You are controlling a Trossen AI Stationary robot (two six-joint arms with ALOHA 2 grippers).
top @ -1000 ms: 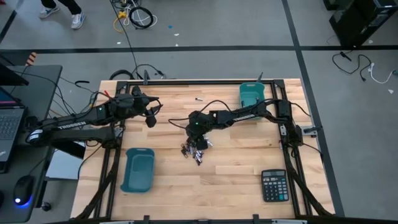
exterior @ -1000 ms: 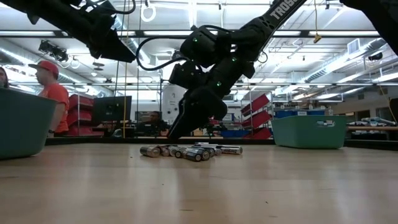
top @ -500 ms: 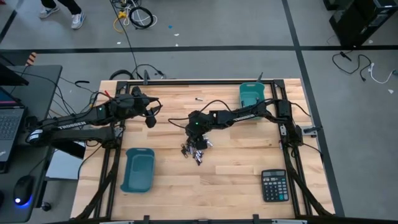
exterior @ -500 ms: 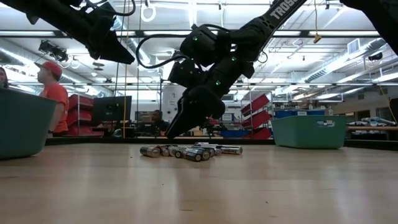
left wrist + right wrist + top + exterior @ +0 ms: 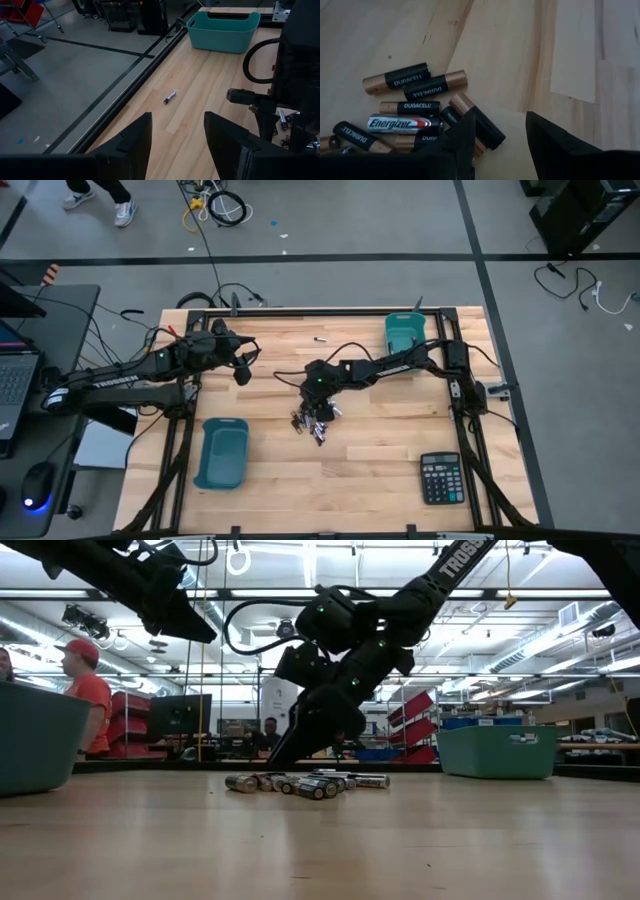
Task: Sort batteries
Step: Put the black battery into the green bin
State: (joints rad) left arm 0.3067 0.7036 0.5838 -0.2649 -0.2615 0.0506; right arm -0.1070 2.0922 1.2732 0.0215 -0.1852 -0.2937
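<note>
Several batteries, black-and-copper and one silver, lie in a loose pile flat on the wooden table near its middle. My right gripper is open, slanting down at the pile's far side. One of its fingers hangs over the pile's edge and the other over bare wood. A single battery lies apart near the far edge. My left gripper is open and held high at the table's left.
One teal bin stands at the near left. Another teal bin stands at the far right. A black calculator lies near the right front corner. People stand in the room beyond the table.
My right arm's wrist has shifted a little above the pile, while its fingertips have stayed low at the pile's far side. The batteries have not moved.
</note>
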